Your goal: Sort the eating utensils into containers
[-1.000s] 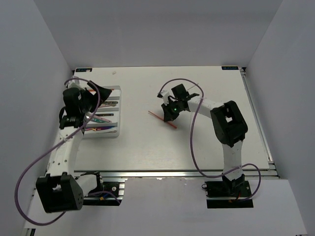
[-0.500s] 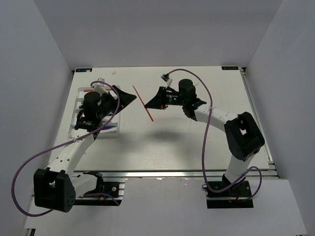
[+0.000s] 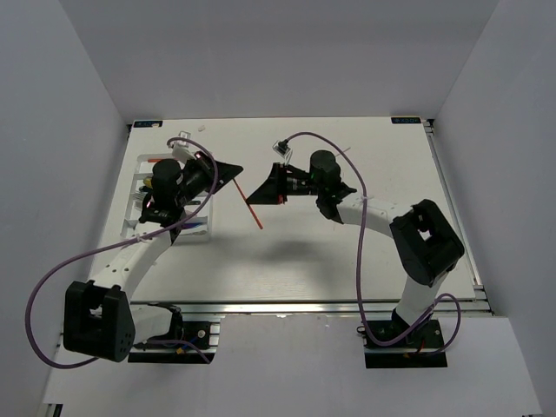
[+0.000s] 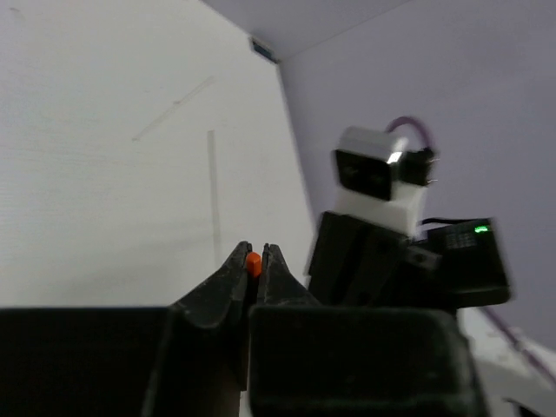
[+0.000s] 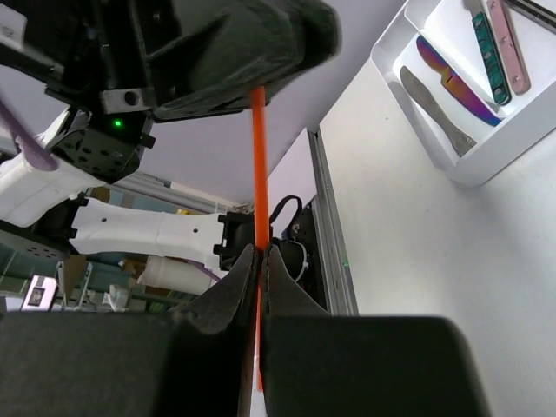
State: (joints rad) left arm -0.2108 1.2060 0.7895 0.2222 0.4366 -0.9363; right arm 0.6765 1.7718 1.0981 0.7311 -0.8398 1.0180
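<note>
Right end effector (image 5: 258,258): fingers pressed together on red stick (image 5: 257,174), pinching it partway along. Left end effector (image 4: 253,263): also pinched shut, w/ only the stick's orange-red end showing betw. its tips, so a thin hold right at the fingertips.

Red stick: off the bench, held in the air by both arms at once. Top view shows it slanting betw. the two end effectors, far end at the left one, free near end poking out past the right one. Right wrist view: stick runs straight from the right fingers up into the underside of the left end effector.

Tray (image 5: 499,148): on the left side of bench (image 3: 347,252), partly under the left arm, well apart from the stick. Some compartments already loaded: iridescent knife (image 5: 445,76), silver knife (image 5: 427,104), pinkish pieces (image 5: 508,48). Contents of the rest can't be made out.

Step, my read: mid-air handover, prob. right to left since the tray sits on the left arm's side. Direction not certain.

Next move calls for:
- right fingers to spread and back off w/o dragging the stick;
- left hold to stay firm, since a tip grip could let the stick pivot or slip;
- left arm to swing over the tray, line the stick up w/ a long compartment, go low, then let go.
</note>
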